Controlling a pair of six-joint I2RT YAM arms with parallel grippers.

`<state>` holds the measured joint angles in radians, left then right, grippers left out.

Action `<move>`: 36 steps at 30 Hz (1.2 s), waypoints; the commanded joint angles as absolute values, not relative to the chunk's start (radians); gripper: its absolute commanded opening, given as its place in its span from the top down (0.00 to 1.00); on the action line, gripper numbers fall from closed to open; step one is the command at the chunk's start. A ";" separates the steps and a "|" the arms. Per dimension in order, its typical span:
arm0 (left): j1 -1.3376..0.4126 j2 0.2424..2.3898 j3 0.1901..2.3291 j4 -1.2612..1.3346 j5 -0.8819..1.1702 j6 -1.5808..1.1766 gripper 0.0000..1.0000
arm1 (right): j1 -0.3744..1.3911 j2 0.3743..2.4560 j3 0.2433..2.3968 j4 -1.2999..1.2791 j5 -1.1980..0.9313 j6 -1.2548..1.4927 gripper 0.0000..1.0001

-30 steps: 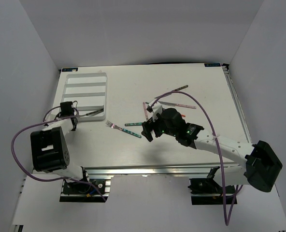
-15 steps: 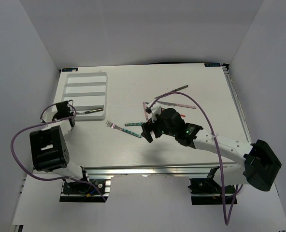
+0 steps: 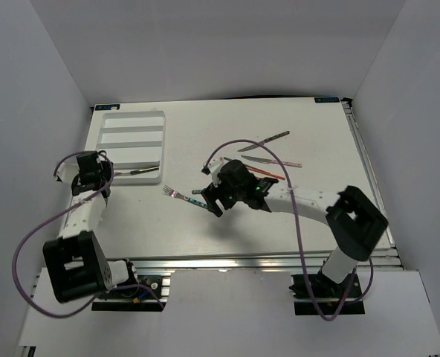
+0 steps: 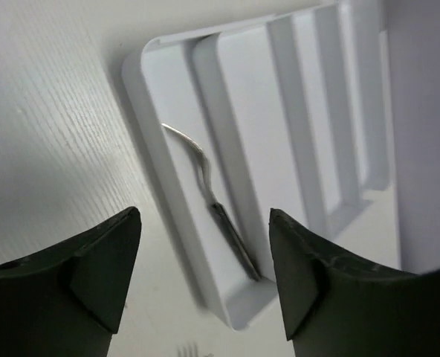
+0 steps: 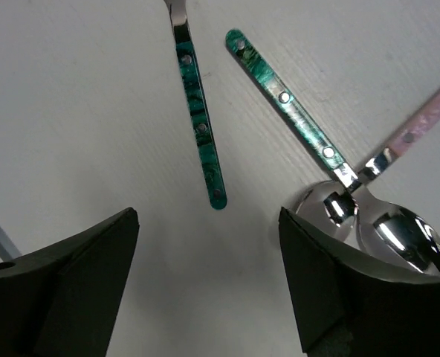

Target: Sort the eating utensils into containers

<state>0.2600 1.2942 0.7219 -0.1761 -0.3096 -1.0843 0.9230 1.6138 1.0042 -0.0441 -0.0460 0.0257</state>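
— One utensil [image 4: 214,202] lies in the tray's [image 4: 142,74] slot nearest the arms. The left gripper [image 4: 204,223] hangs just beside the tray, fingers spread and empty.
— And the right gripper [image 5: 207,223]?
— It is right of the tray, fingers spread above a green fork [image 5: 198,126], holding nothing.

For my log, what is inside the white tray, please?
One dark-handled utensil lies in the tray's nearest slot; the other three look bare. The left gripper covers one end of the nearest slot in the top view.

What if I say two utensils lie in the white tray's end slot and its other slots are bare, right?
Not quite: only one utensil lies in the end slot of the white tray, and its other slots are bare. The left wrist view shows it.
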 commanded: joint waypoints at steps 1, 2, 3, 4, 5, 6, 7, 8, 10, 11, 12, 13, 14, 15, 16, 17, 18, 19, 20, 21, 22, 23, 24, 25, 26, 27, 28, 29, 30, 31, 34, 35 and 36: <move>0.264 1.105 0.779 -0.343 -0.314 -0.973 0.19 | 0.922 1.733 1.112 -0.121 -0.080 -0.029 0.22; 0.264 1.079 0.791 -0.368 -0.316 -0.947 0.16 | 0.922 1.761 1.158 -0.130 -0.081 -0.035 0.24; 0.264 1.054 0.813 -0.414 -0.316 -0.919 0.12 | 0.922 1.802 1.175 -0.136 -0.100 -0.049 0.26; 0.262 1.017 0.827 -0.443 -0.314 -0.863 0.09 | 0.923 1.821 1.187 -0.143 -0.104 -0.052 0.27; 0.264 1.003 0.837 -0.463 -0.310 -0.833 0.05 | 0.925 1.856 1.210 -0.144 -0.097 -0.057 0.27; 0.262 0.993 0.853 -0.495 -0.295 -0.803 0.02 | 0.925 1.874 1.221 -0.146 -0.095 -0.063 0.27; 0.264 0.982 0.859 -0.514 -0.267 -0.749 0.02 | 0.928 1.891 1.233 -0.152 -0.091 -0.080 0.28; 0.262 0.967 0.864 -0.529 -0.253 -0.724 0.02 | 0.930 1.910 1.245 -0.162 -0.084 -0.089 0.30; 0.264 0.953 0.870 -0.574 -0.221 -0.670 0.02 | 0.931 1.957 1.285 -0.182 -0.075 -0.110 0.36; 0.264 0.943 0.868 -0.587 -0.194 -0.657 0.02 | 0.936 1.971 1.295 -0.192 -0.072 -0.117 0.39; 0.262 0.925 0.865 -0.597 -0.167 -0.641 0.02 | 0.939 1.994 1.310 -0.196 -0.055 -0.121 0.42; 0.264 0.916 0.864 -0.607 -0.146 -0.611 0.02 | 0.946 2.005 1.315 -0.204 -0.048 -0.126 0.48; 0.264 0.908 0.862 -0.615 -0.109 -0.598 0.02 | 0.950 2.013 1.318 -0.213 -0.037 -0.139 0.53; 0.262 0.893 0.865 -0.632 -0.091 -0.588 0.02 | 0.954 2.025 1.322 -0.219 -0.034 -0.146 0.60; 0.264 0.890 0.868 -0.643 -0.074 -0.565 0.02 | 0.963 2.029 1.324 -0.225 -0.031 -0.149 0.71; 0.264 0.885 0.880 -0.656 -0.057 -0.560 0.02 | 0.968 2.031 1.324 -0.230 -0.035 -0.155 0.77; 0.264 0.881 0.887 -0.678 -0.043 -0.549 0.02 | 0.971 2.029 1.324 -0.230 -0.038 -0.158 0.82; 0.264 0.879 0.891 -0.686 -0.026 -0.546 0.02 | 0.979 2.026 1.321 -0.229 -0.041 -0.160 0.92; 0.262 0.877 0.896 -0.693 -0.009 -0.546 0.02 | 0.979 2.014 1.321 -0.229 -0.058 -0.161 0.98; 0.264 0.876 0.897 -0.702 0.050 -0.548 0.02 | 0.980 2.005 1.322 -0.222 -0.066 -0.157 1.00; 0.264 0.873 0.897 -0.701 0.087 -0.557 0.02 | 0.980 1.993 1.321 -0.216 -0.069 -0.150 1.00; 0.261 0.868 0.887 -0.695 0.131 -0.569 0.02 | 0.980 1.961 1.322 -0.210 -0.064 -0.143 1.00; 0.262 0.864 0.878 -0.675 0.229 -0.583 0.03 | 0.980 1.939 1.322 -0.207 -0.061 -0.118 1.00; 0.262 0.844 0.865 -0.658 0.277 -0.622 0.04 | 0.977 1.916 1.319 -0.189 -0.057 -0.104 1.00; 0.256 0.829 0.850 -0.634 0.320 -0.652 0.05 | 0.979 1.869 1.313 -0.180 -0.055 -0.094 1.00; 0.255 0.813 0.812 -0.580 0.359 -0.708 0.06 | 0.979 1.847 1.310 -0.170 -0.064 -0.074 1.00; 0.250 0.796 0.793 -0.551 0.420 -0.736 0.06 | 0.979 1.830 1.312 -0.160 -0.071 -0.063 1.00; 0.245 0.755 0.766 -0.467 0.452 -0.771 0.06 | 0.979 1.804 1.321 -0.158 -0.080 -0.054 1.00; 0.244 0.733 0.708 -0.425 0.477 -0.846 0.08 | 0.979 1.795 1.330 -0.161 -0.083 -0.042 1.00; 0.242 0.710 0.678 -0.384 0.509 -0.877 0.09 | 0.977 1.786 1.339 -0.166 -0.089 -0.025 1.00; 0.232 0.647 0.579 -0.249 0.546 -0.986 0.11 | 0.979 1.747 1.361 -0.156 -0.153 0.015 1.00; 0.221 0.640 0.559 -0.189 0.555 -1.006 0.11 | 0.980 1.732 1.367 -0.152 -0.188 0.026 1.00; 0.216 0.638 0.540 -0.161 0.563 -1.040 0.12 | 0.980 1.727 1.382 -0.152 -0.207 0.035 1.00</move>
<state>0.2306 0.6502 0.5877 -0.3550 0.4618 -0.8963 0.9756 1.7702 1.3235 -0.1883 -0.1192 -0.0235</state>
